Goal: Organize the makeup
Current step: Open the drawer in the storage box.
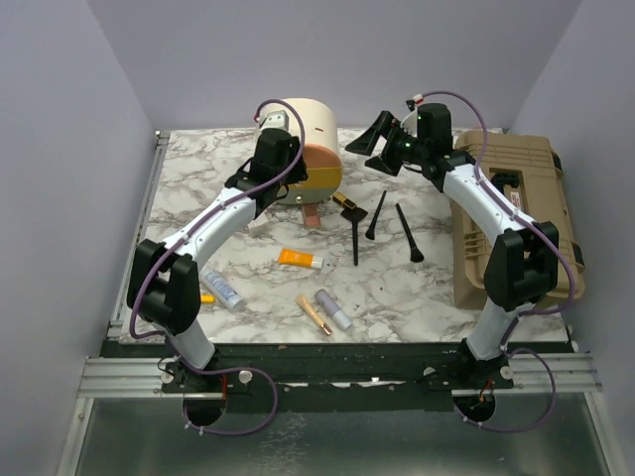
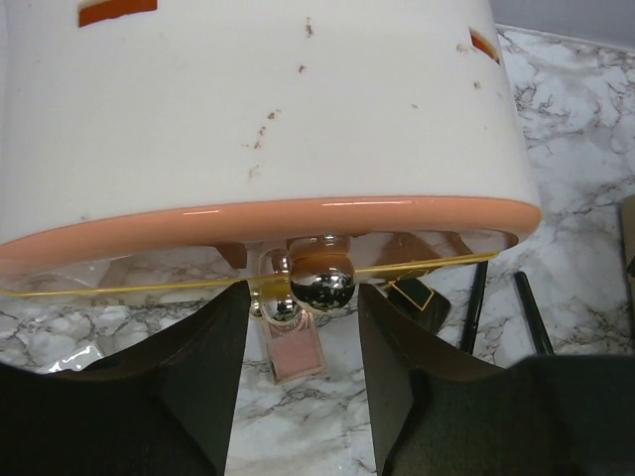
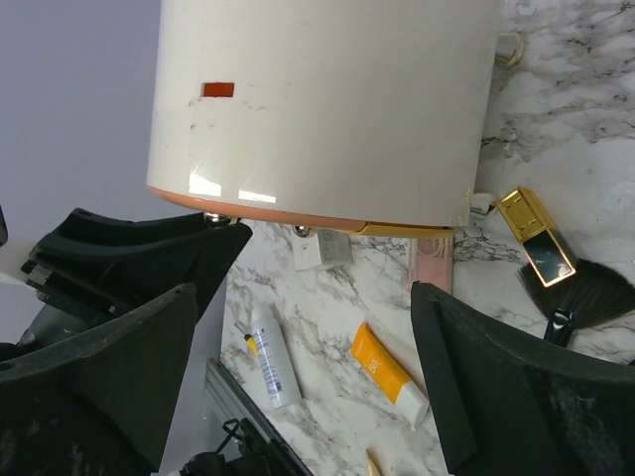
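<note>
While left claw gapes, pink palette seen between its jaws, untouched

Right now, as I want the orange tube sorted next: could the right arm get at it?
Probably yes: the orange tube lies uncovered, apart from the brushes, and the right gripper hangs open and empty.
</note>
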Controlling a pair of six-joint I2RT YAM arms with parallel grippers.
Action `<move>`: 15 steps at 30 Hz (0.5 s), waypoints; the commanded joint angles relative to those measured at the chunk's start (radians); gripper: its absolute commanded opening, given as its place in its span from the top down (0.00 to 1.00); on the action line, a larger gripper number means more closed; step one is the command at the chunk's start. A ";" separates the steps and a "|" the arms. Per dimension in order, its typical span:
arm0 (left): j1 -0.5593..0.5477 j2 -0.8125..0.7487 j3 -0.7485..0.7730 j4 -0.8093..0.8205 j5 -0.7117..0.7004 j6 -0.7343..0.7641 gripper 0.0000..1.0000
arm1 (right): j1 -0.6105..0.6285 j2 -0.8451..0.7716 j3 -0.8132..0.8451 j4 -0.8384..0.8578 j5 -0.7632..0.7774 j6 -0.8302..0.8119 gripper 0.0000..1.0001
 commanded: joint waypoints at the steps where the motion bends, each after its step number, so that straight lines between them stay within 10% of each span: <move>1: -0.002 0.006 0.050 -0.013 -0.048 0.002 0.49 | 0.000 0.006 0.004 -0.025 0.012 -0.013 0.06; 15: 0.000 0.028 0.060 -0.013 -0.071 -0.033 0.63 | 0.000 0.015 0.014 -0.036 0.015 -0.013 0.08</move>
